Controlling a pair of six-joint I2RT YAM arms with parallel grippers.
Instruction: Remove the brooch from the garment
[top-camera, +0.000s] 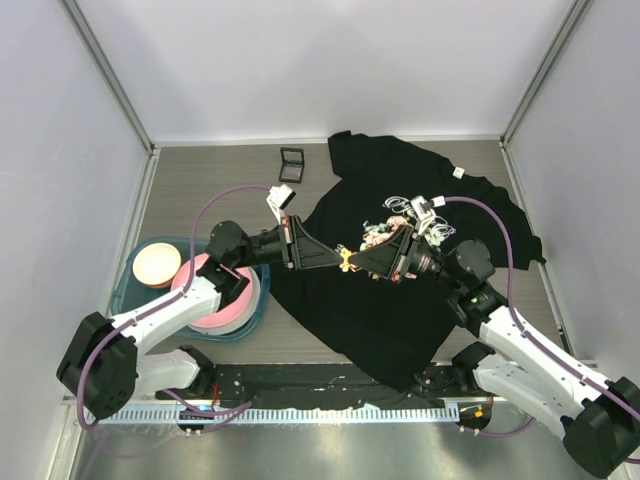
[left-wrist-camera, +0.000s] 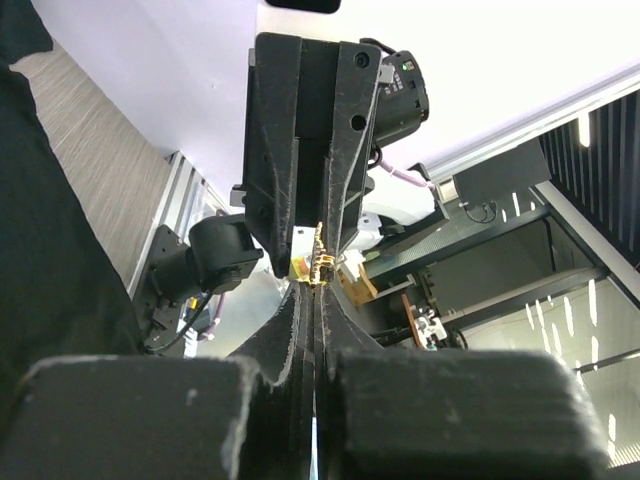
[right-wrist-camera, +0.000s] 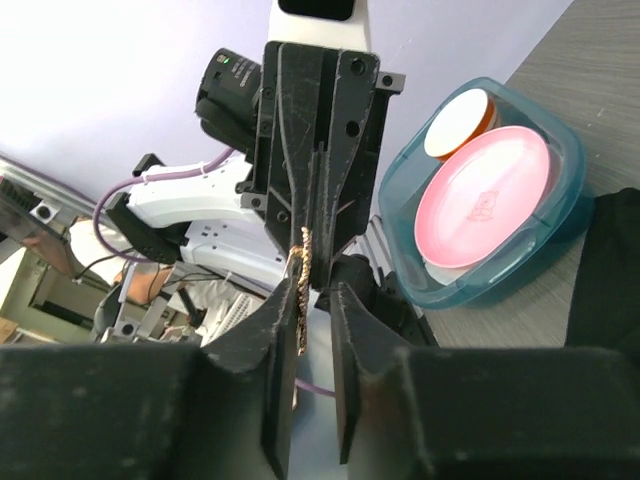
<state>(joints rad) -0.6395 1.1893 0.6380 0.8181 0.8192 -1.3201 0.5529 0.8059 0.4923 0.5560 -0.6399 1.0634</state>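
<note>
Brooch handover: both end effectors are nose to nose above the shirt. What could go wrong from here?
1. The left end effector pinches the brooch only at its very fingertips. With the right end effector standing slightly apart, the brooch could slip and drop onto the garment.
2. The two sets of tips nearly touch, so a retreat that is not straight back could knock the brooch loose.

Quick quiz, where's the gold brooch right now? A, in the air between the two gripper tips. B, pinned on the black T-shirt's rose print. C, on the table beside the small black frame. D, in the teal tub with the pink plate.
A: the brooch sits pinched in the shut tips of the left gripper, tip to tip with the right gripper, above the T-shirt.
</note>
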